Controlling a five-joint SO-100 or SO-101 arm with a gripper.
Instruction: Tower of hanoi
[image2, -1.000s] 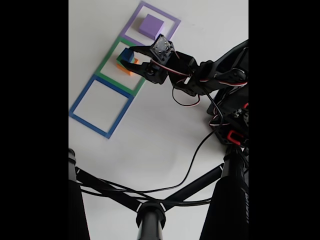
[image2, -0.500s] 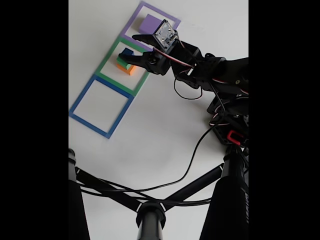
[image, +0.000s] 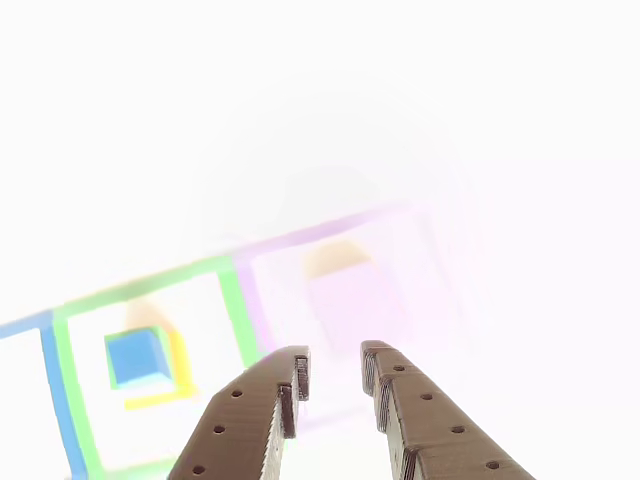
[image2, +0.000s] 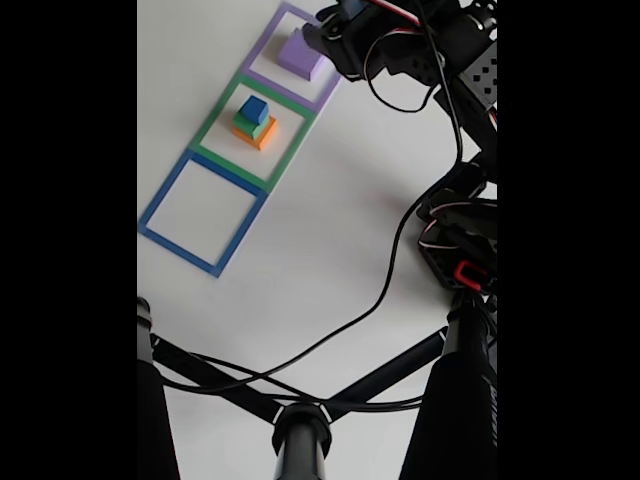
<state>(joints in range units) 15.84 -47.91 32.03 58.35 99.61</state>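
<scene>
In the fixed view the purple block sits alone inside the purple square outline. A stack stands in the green outline: the orange-yellow block at the bottom, the green block on it, the small blue cube on top. My gripper hangs at the purple block's right edge. In the other view, which is washed out, its fingers stand a little apart with nothing between them. There the gripper is just short of the pale purple block, and the blue cube lies to the left.
The blue square outline has nothing in it. The arm's base stands at the right, and a black cable trails across the white table. Dark stand bars cross the bottom of the fixed view.
The gripper has left the blue cube on top of the stack in the green outline. It has swung up and to the right, over to the purple block.
</scene>
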